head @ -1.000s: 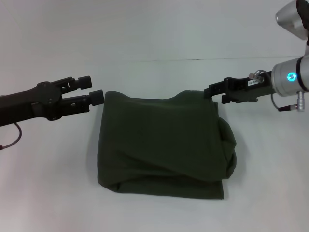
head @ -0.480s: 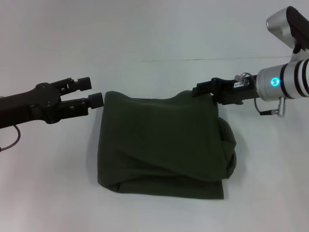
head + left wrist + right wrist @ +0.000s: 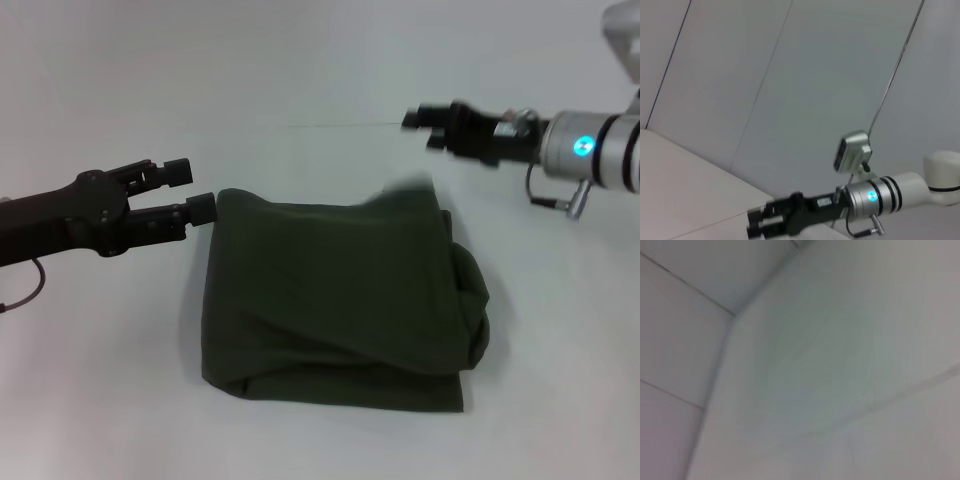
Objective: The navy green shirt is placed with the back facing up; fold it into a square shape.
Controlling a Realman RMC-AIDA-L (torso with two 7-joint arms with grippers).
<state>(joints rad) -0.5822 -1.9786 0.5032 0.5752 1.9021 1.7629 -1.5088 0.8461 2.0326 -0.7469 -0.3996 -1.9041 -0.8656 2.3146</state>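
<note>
The navy green shirt lies in the middle of the white worktop as a single, roughly square bundle, plain side up, with a bulging roll of cloth along its right edge and a diagonal crease running across its top layer. The relation that matters is at its far left corner: the left gripper reaches in from the left, its lower finger well above the worktop near that corner, its upper finger raised above the cloth, so the jaws stand wide open and hold nothing. The shirt lies to the right of those jaws and slightly nearer, in line with the way the arm points. The right gripper is up off the worktop, beyond and above the far right corner of the shirt and clearly apart from it; its tip is smeared, but its jaws are partly open. The left wrist view shows that same right gripper across the scene, but not the shirt; the right wrist view shows only blank pale surfaces. Of the two, the left arm is the higher above the worktop. The bundle has no strong long axis, being about as wide as it is deep. Count: one shirt, two grippers, one worktop, and nothing else on the worktop that can be seen
</note>
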